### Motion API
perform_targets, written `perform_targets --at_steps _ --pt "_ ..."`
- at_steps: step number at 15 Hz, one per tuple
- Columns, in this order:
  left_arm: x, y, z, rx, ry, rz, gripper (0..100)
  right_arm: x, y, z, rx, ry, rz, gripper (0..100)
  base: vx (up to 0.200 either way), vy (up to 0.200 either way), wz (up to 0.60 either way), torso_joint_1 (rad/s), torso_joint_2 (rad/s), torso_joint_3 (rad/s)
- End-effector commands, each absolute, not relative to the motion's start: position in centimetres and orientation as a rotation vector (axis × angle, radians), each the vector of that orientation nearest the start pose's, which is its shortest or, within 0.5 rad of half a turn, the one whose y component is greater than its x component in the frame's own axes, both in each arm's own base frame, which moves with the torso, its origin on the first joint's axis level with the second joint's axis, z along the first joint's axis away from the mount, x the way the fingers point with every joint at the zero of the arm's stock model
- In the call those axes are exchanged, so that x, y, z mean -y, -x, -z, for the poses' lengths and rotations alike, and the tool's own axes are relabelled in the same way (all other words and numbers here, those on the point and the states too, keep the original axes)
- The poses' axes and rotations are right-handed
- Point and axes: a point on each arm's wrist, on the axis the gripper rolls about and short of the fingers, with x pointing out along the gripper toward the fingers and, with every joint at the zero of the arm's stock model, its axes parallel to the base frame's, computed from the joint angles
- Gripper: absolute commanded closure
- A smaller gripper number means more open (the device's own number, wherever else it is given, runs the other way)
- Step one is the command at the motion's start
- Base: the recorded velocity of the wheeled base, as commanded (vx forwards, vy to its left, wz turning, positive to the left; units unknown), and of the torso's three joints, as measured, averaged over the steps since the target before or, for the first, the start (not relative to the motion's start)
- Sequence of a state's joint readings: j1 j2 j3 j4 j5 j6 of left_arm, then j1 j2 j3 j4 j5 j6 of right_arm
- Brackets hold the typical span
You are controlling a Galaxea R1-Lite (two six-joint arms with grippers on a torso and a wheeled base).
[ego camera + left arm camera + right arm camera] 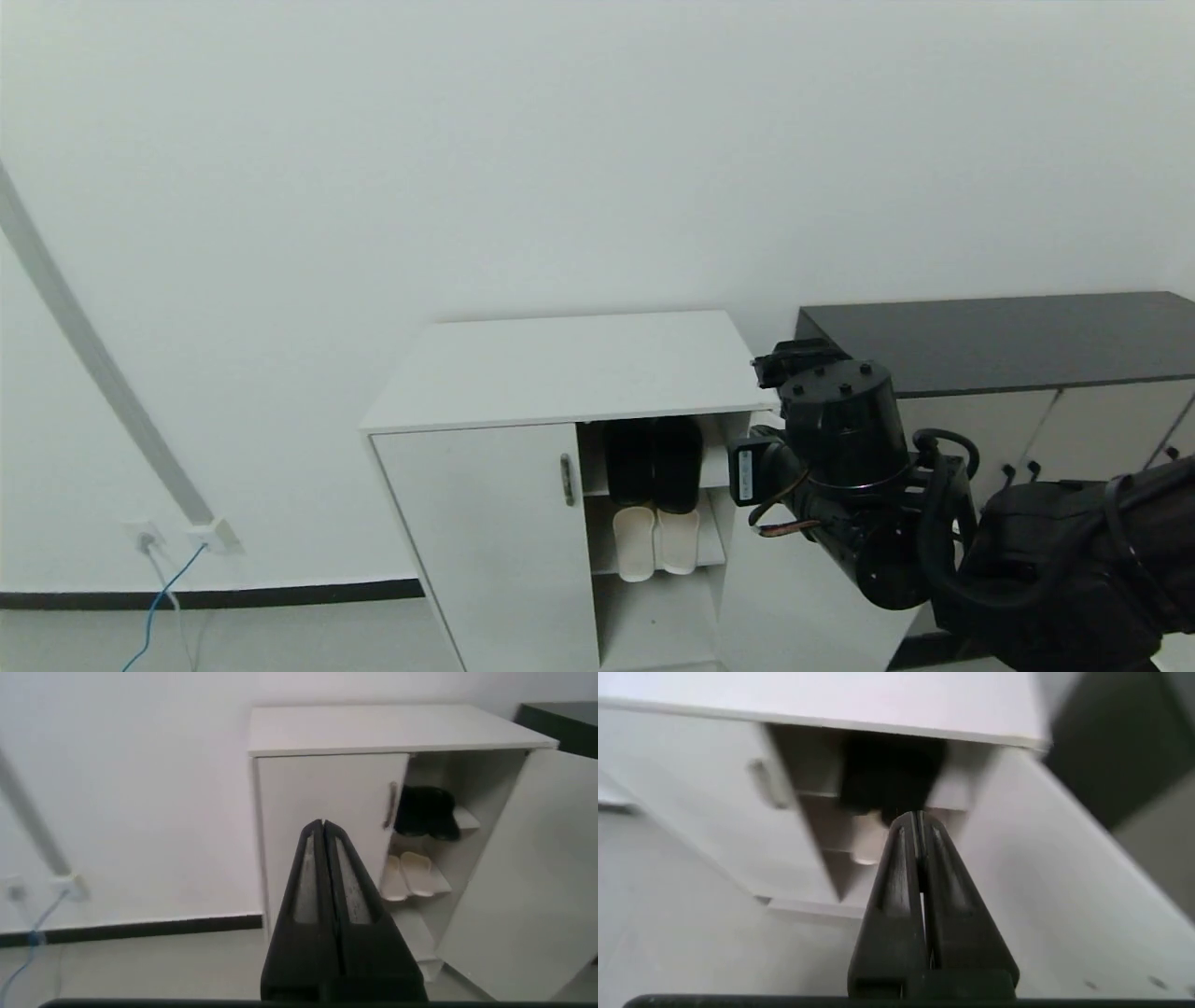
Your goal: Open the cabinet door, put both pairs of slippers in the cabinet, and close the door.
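Note:
The white cabinet (569,369) stands against the wall, its left door (485,541) closed and its right door (812,607) swung open. A black pair of slippers (653,462) sits on the upper shelf, with a white pair (656,541) on the shelf below. My right arm (840,420) hangs by the cabinet's top right corner, above the open door. Its gripper (920,819) is shut and empty, close in front of the black slippers (887,770). Farther back, my left gripper (323,826) is shut and empty, facing the closed door; both pairs (428,812) (416,875) show beyond it.
A low black-topped cabinet (1008,341) stands right of the white one, just behind the open door. On the left wall are a slanted cable duct (93,364), a socket (145,537) and a blue cable (163,597) down to the floor.

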State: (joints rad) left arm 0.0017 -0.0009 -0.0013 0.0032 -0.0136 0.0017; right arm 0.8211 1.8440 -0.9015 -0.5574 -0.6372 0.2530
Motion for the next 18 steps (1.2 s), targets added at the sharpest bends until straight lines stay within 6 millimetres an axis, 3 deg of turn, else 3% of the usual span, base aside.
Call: perform_targets --at_steps 1,9,14,18 --pt "0.0 2.3 -7.6 0.000 -0.002 0.012 100 -23.6 -23.9 -15.5 -0.307 0.010 -0.141 100 0.000 0.000 0.00 0.000 0.00 0.000" --pt "0.0 2.3 -7.6 0.000 -0.002 0.012 100 -23.4 -24.0 -15.0 -0.318 0.029 -0.135 100 0.000 0.000 0.00 0.000 0.00 0.000" --pt "0.0 2.3 -7.6 0.000 -0.002 0.012 100 -23.4 -24.1 -15.0 -0.317 0.029 -0.134 100 -0.160 0.000 0.00 0.001 0.00 0.004" --pt "0.0 2.3 -7.6 -0.002 -0.002 0.012 100 -22.3 -25.6 -14.8 -0.301 0.042 -0.085 100 0.000 0.000 0.00 -0.016 0.00 0.001"
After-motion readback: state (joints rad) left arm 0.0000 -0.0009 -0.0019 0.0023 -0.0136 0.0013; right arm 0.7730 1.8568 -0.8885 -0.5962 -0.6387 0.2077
